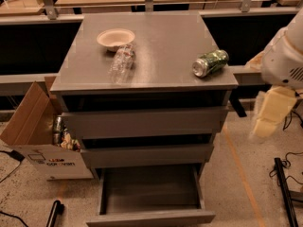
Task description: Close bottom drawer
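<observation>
One bottom drawer [150, 193] open, two upper drawers [144, 123], pincer [268, 113] right

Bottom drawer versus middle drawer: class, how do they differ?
The bottom drawer is pulled far out, its grey interior showing; the middle drawer is nearly shut, interior hidden. The bottom drawer's front juts beyond the middle drawer's. Both are grey and handleless. The gripper hangs right of the cabinet.

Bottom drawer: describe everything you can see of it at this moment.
The bottom drawer is the lowest of three in the grey cabinet. It looks matte grey, with a flat, handleless front panel. It is pulled far out and sits level, and its plain rectangular box interior shows nothing inside. Nothing touches it. The gripper hangs apart from it, higher up, to the right of the cabinet.
</observation>
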`<move>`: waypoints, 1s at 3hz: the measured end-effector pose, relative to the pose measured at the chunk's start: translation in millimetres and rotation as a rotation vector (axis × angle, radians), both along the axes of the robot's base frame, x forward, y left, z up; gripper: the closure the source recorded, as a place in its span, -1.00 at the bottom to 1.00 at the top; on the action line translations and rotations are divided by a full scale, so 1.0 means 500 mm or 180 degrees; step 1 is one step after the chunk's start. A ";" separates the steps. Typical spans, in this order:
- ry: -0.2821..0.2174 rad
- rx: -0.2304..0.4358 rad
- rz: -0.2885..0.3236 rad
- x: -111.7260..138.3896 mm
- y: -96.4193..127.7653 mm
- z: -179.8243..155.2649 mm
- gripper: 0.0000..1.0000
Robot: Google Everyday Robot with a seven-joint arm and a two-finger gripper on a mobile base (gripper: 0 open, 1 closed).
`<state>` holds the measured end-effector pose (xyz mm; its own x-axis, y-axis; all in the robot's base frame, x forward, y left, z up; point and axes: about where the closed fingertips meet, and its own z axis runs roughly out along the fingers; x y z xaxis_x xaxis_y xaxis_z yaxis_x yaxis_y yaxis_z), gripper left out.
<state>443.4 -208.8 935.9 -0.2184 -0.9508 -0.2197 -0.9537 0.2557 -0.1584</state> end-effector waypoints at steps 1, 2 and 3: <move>0.0225 0.0157 0.0121 -0.013 0.036 -0.132 -1.00; 0.0388 0.0384 0.0207 -0.056 0.064 -0.302 -1.00; 0.0573 0.0362 0.0208 -0.100 0.064 -0.376 -1.00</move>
